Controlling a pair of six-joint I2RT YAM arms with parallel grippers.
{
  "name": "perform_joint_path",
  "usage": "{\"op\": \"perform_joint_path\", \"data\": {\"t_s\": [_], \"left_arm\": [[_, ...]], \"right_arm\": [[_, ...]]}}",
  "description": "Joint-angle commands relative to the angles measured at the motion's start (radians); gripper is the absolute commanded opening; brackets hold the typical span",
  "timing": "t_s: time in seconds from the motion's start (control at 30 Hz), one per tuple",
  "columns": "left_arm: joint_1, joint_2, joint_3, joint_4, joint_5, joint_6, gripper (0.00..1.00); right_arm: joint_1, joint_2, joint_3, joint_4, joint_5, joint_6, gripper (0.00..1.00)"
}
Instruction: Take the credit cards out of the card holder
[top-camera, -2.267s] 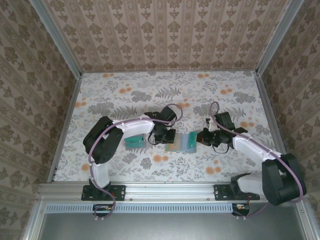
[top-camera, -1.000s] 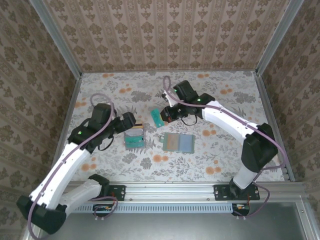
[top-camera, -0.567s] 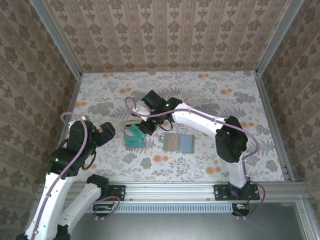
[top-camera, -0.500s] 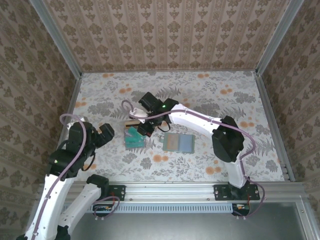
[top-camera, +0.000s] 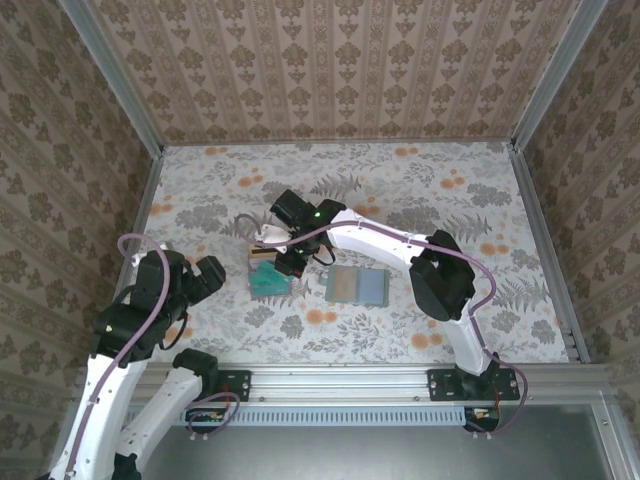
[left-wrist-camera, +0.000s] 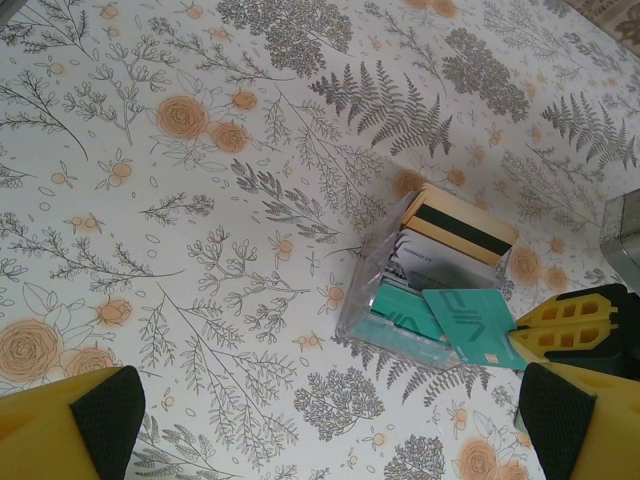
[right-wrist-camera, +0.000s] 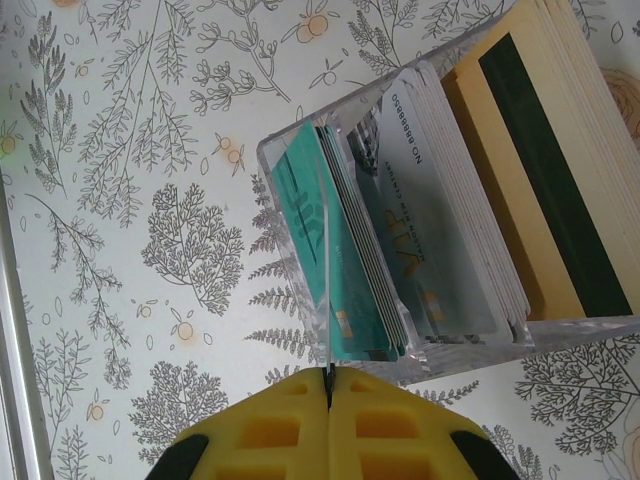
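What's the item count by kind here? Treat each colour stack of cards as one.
card holder: 1
clear tray: 1
card stacks in the tray: 3 (beige stack, grey stack, teal stack)
teal card pinched in the right gripper: 1
total: 6

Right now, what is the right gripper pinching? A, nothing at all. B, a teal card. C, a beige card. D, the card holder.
B: the right gripper is shut on the edge of a teal card at the clear tray, while the card holder lies open, apart from it.
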Motion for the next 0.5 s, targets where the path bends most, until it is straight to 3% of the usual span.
{"op": "perform_joint_path", "data": {"t_s": [0.0,0.47], "left_arm": [[0.011,-0.009,-0.003,-0.015,-0.017,-0.02,1.0],[0.012,-0.023,-0.005,-0.018,-0.015,-0.019,1.0]], "right_arm": [[-0.003,-0.041,0.014,0.002,-0.011,-0.024,0.0],[-0.014,-0.04,0.013,0.038,-0.031,-0.04,0.0]]}}
